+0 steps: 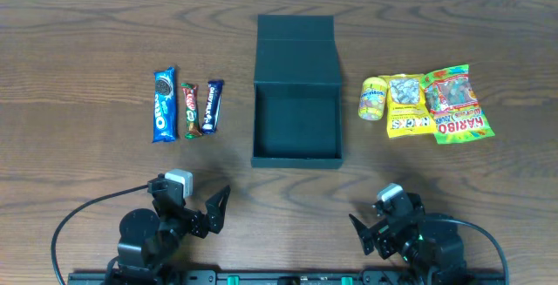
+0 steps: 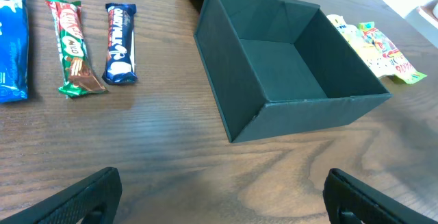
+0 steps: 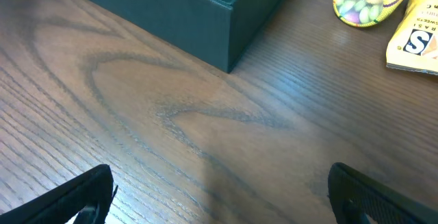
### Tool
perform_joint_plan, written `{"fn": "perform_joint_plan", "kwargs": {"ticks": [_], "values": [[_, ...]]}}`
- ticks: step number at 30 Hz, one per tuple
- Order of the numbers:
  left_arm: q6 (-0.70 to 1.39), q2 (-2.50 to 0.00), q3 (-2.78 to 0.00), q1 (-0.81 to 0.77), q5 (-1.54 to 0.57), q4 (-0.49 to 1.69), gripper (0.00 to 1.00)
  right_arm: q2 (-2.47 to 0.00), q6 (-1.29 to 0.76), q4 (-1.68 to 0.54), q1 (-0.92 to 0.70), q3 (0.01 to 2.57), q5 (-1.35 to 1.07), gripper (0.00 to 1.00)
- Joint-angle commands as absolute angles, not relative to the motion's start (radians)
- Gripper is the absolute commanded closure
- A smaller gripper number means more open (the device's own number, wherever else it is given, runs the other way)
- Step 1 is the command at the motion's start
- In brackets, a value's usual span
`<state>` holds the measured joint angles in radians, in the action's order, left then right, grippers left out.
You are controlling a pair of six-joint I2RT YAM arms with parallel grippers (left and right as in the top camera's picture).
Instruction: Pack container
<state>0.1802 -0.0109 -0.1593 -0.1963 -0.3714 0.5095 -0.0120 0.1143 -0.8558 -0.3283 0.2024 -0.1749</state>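
The dark teal-green container [image 1: 296, 154] stands open and empty at the table's middle, its flap lid [image 1: 296, 50] laid back; it also shows in the left wrist view [image 2: 301, 111] and the right wrist view [image 3: 178, 11]. Left of it lie an Oreo packet [image 1: 164, 104], a green-red bar [image 1: 191, 110] and a dark blue bar [image 1: 212, 106]. Right of it lie a small yellow candy pack [image 1: 373, 98], a yellow nut packet [image 1: 406, 105] and a Haribo bag [image 1: 457, 104]. My left gripper [image 1: 212, 210] and right gripper [image 1: 377, 226] are open and empty near the front edge.
The wooden table [image 1: 87, 41] runs across the whole view. Both arm bases sit at the front edge, with a black cable [image 1: 78, 215] looping at the front left. A white surface borders the table's far edge.
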Motion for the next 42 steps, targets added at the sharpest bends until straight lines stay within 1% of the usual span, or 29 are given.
{"fn": "perform_joint_plan", "kwargs": {"ticks": [1,21,26,36,39,42], "values": [[0.18,-0.004,-0.142,-0.19,-0.39,0.507,0.05,-0.006,0.125,-0.856,-0.321,0.194,-0.176,0.01],[0.18,-0.004,-0.142,-0.19,-0.39,0.507,0.05,-0.006,0.125,-0.856,-0.321,0.194,-0.176,0.01],[0.18,-0.004,-0.142,-0.19,-0.39,0.507,0.05,-0.006,0.159,-0.856,-0.321,0.194,-0.1,0.01],[0.18,-0.004,-0.142,-0.19,-0.39,0.507,0.05,-0.006,0.157,-0.851,-0.321,0.194,-0.103,0.01],[0.18,-0.004,-0.142,-0.19,-0.39,0.507,0.05,-0.006,0.063,-0.773,-0.321,0.194,-0.218,0.01],[0.18,-0.004,-0.142,-0.19,-0.39,0.507,0.05,-0.006,-0.158,-0.635,-0.321,0.194,-0.381,0.01]]}}
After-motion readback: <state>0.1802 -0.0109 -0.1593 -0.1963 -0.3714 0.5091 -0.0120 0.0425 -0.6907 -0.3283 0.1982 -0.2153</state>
